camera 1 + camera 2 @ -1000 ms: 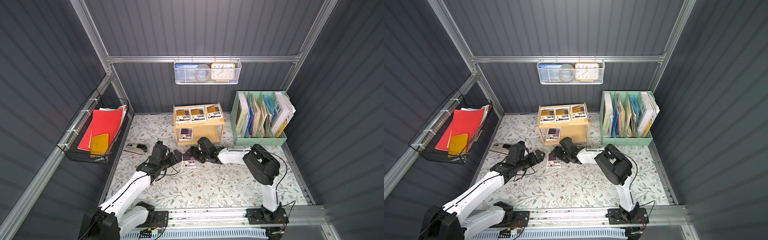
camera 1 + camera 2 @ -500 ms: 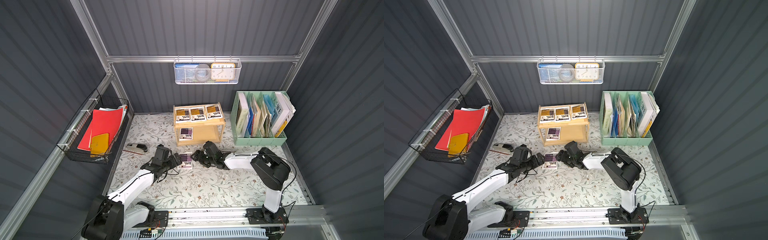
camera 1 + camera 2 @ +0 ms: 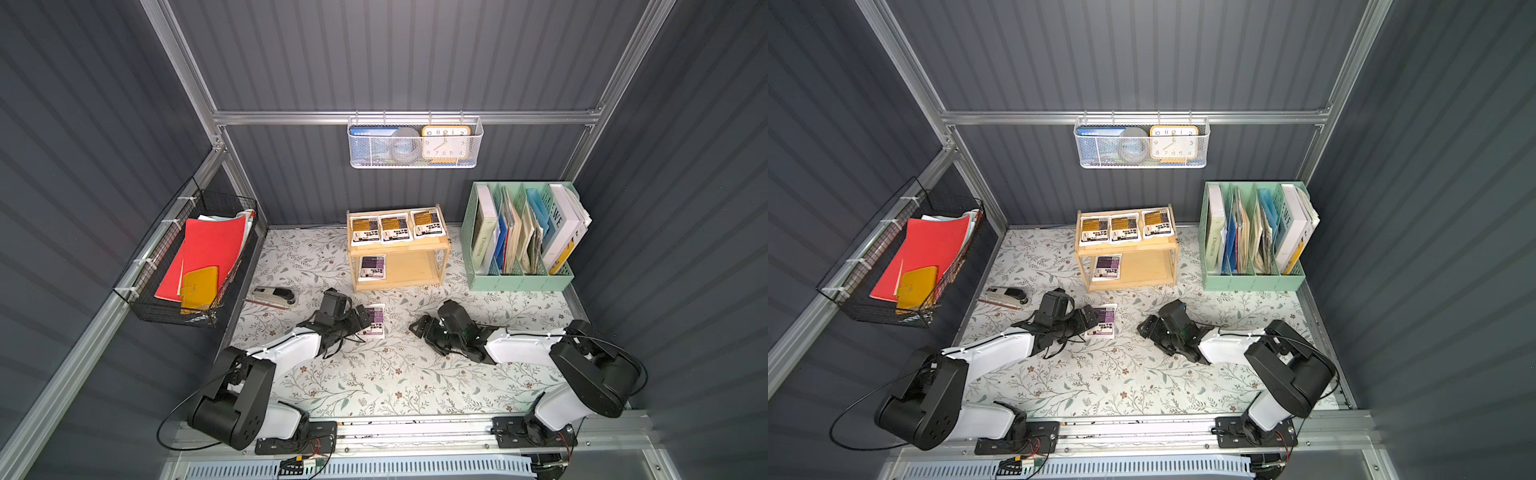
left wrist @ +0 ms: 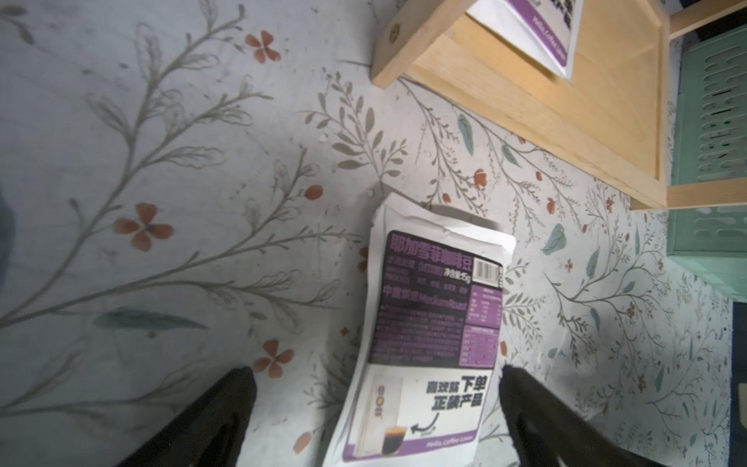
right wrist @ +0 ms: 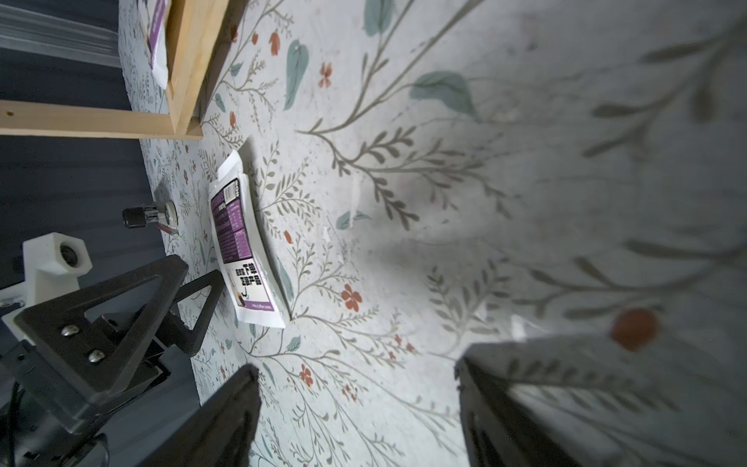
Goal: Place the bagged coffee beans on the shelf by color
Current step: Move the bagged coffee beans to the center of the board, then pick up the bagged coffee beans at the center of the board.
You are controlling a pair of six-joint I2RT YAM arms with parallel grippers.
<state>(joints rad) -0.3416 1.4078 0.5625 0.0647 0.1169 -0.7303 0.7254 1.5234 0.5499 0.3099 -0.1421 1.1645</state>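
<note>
The floral mat covers the whole floor, a matte pale sheet printed with thin grey branches, teal leaves and small rust flowers. On it at the back stands the shelf, pale smooth wood with square posts, a rimmed top tray and an open lower tier. Just to its side sits the organizer, mint plastic with slotted walls, packed with upright books and papers. The two arms lie low over the mat, glossy white shells with black joints. The left gripper has its blunt black fingers spread, one on each side of the near end of the floor pouch, and I cannot tell from the wrist view whether they touch it. The right gripper is spread wide over bare mat, holding nothing, well apart from that pouch. Three yellow pouches lie flat in a row on the top tray, crinkly white film with dark labels. One purple pouch lies on the lower tier, at the end away from the organizer. The floor pouch, also purple, lies in front of the shelf, slightly bowed, its far end creased. A stapler rests near the mat's edge.
</note>
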